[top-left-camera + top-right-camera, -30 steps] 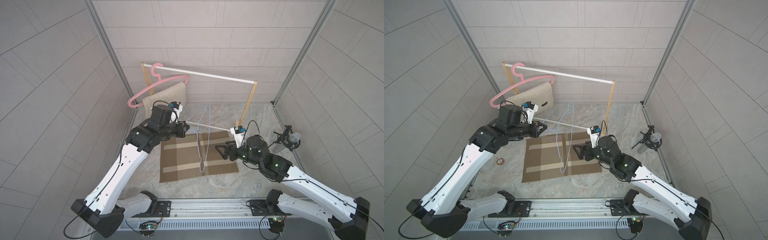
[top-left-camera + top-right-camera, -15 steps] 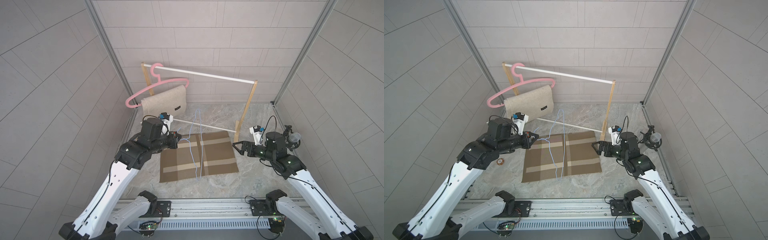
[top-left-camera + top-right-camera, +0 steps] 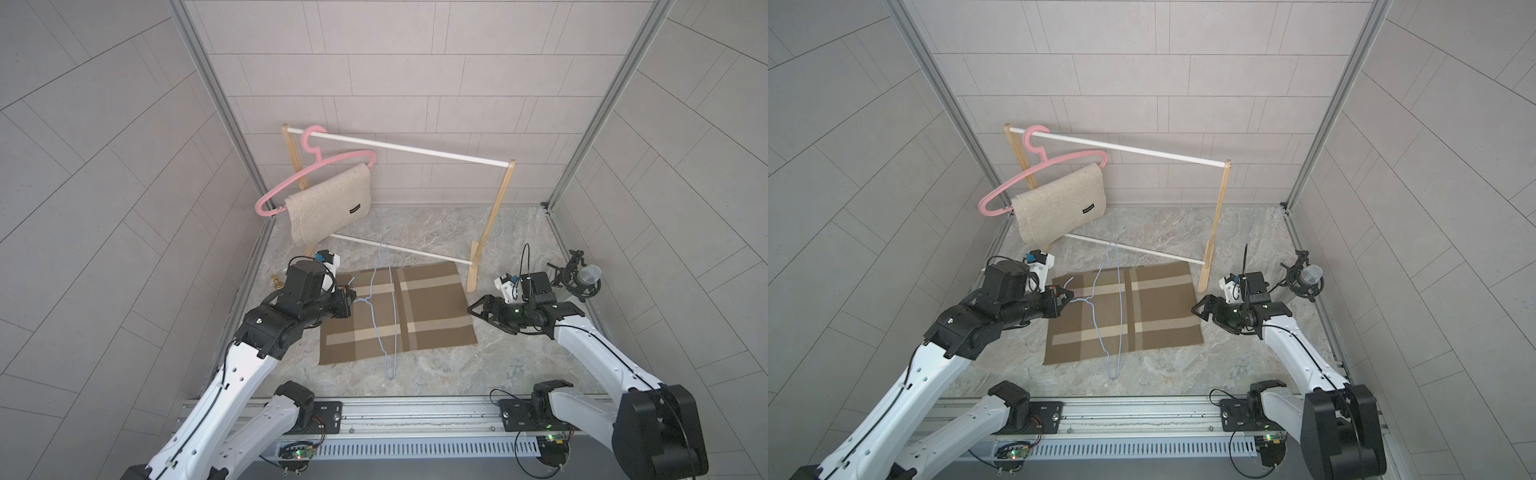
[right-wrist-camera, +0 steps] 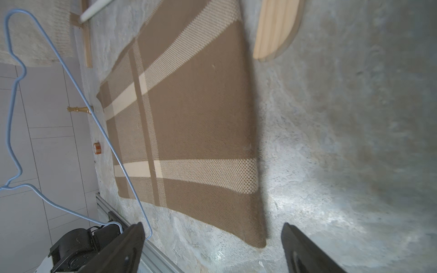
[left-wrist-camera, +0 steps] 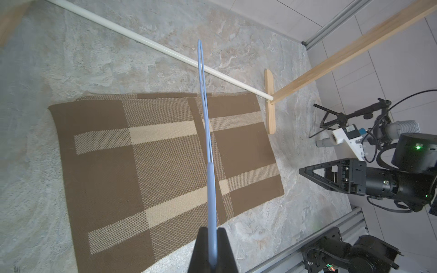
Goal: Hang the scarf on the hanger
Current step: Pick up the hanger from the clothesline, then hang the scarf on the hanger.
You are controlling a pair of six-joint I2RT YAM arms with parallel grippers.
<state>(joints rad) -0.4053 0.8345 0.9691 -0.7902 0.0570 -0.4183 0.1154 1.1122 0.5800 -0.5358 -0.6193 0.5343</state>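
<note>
Spreading across the marble surface (image 3: 519, 232), the scene is framed at the back by a wooden rack (image 3: 415, 150), where a pink hanger (image 3: 332, 163) already carries a beige cloth (image 3: 332, 203). The left arm (image 3: 266, 328) and right arm (image 3: 598, 353) reach in from either side of the brown plaid scarf (image 3: 428, 316), which lies flat and folded on the surface in front of the rack, not yet on any hanger.

The left jaws are pinched shut on the neck of a thin blue wire hanger (image 5: 211, 184), holding it above the scarf. The right jaws stand wide open and empty, just beside the scarf's right edge but apart from it.

Risks, as I judge them:
- The wire is slim and could swivel in that pinch.
- Its far tip sits near the rack's lower rod and might snag.
- The flat cloth may slip, or give up only one layer, when pinched off the hard surface.
</note>
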